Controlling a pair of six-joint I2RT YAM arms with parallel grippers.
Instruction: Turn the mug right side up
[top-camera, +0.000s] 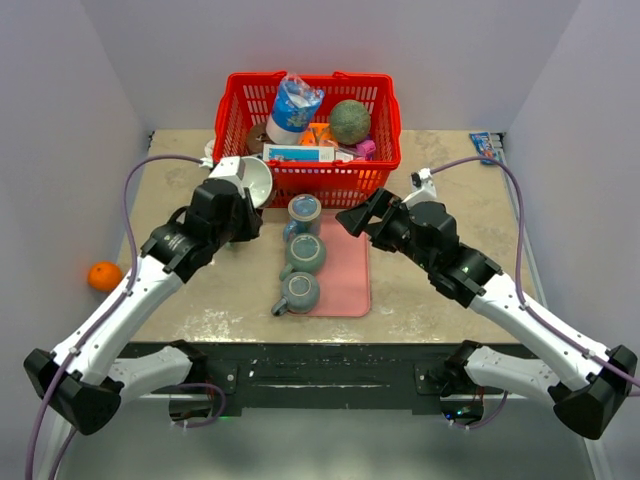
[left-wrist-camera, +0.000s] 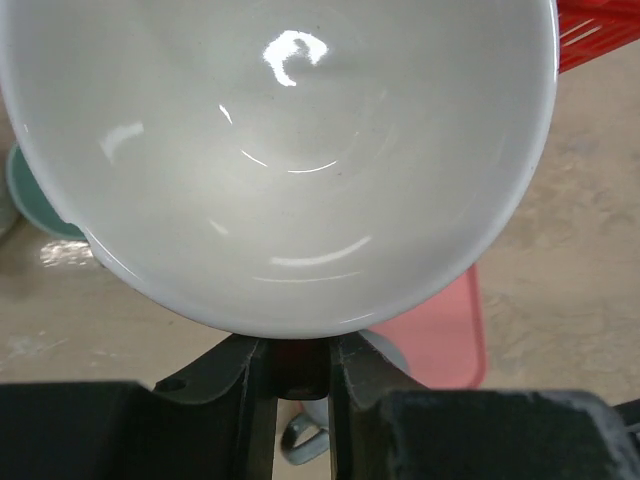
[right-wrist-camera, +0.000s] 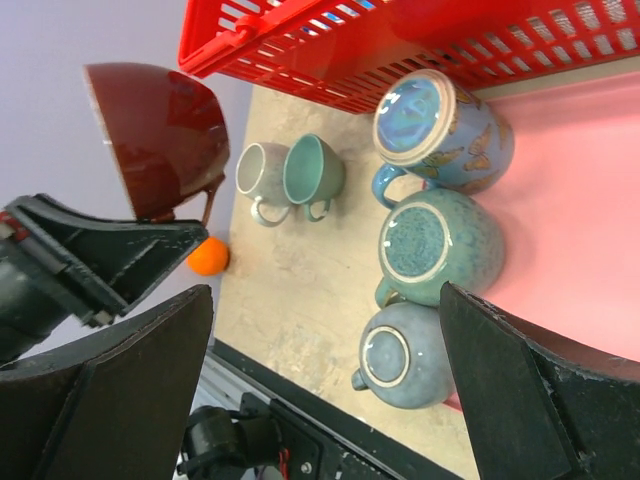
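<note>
My left gripper (top-camera: 243, 197) is shut on the handle of a dark red mug with a white inside (top-camera: 254, 179) and holds it above the table, tilted, mouth up and to the left. Its white inside (left-wrist-camera: 290, 150) fills the left wrist view, with the gripper (left-wrist-camera: 292, 390) closed on the handle below. The right wrist view shows its red outside (right-wrist-camera: 155, 135). Three mugs stand upside down on a pink mat (top-camera: 348, 270): a butterfly-patterned blue one (right-wrist-camera: 430, 120), a teal one (right-wrist-camera: 440, 245) and a grey-blue one (right-wrist-camera: 405, 355). My right gripper (top-camera: 355, 220) is open and empty above the mat's right side.
A red basket (top-camera: 310, 183) with a bottle, a melon and boxes stands at the back. Two small mugs, grey (right-wrist-camera: 262, 172) and teal (right-wrist-camera: 313, 172), sit left of the mat near the basket. An orange (top-camera: 104, 275) lies beyond the table's left edge.
</note>
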